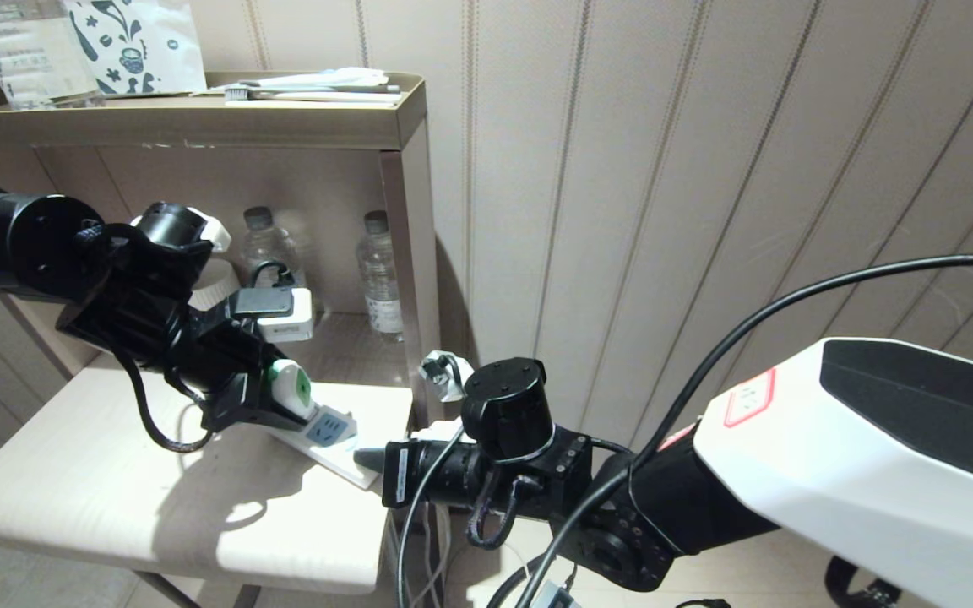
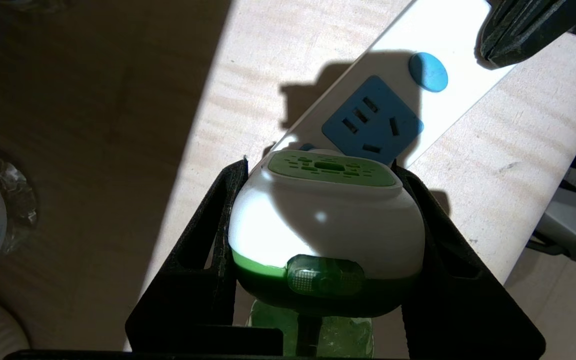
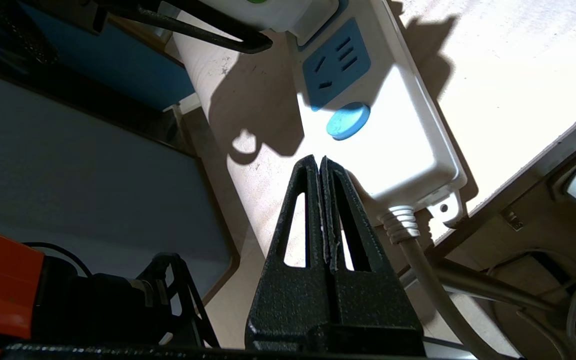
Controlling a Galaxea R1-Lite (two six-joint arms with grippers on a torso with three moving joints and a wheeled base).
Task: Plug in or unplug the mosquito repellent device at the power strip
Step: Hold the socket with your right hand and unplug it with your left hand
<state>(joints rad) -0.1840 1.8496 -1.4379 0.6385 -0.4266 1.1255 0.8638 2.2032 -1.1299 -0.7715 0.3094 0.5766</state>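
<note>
The mosquito repellent device (image 1: pixel 292 390), white-headed with a green face, sits between the fingers of my left gripper (image 1: pixel 284 404), which is shut on its sides. In the left wrist view the device (image 2: pixel 325 220) stands on the power strip (image 2: pixel 448 40), just in front of a free blue socket (image 2: pixel 373 122); its pins are hidden. The white power strip (image 1: pixel 334 447) lies at an angle on the pale table (image 1: pixel 73 473). My right gripper (image 3: pixel 319 162) is shut and empty, its tip against the cord end of the strip (image 3: pixel 403 135), near the round blue button (image 3: pixel 348 121).
Two clear water bottles (image 1: pixel 381 270) (image 1: pixel 265 245) stand in the shelf nook behind the table. The strip's white cord (image 3: pixel 433 285) drops over the table's right edge, where more cables hang. A striped wall rises to the right.
</note>
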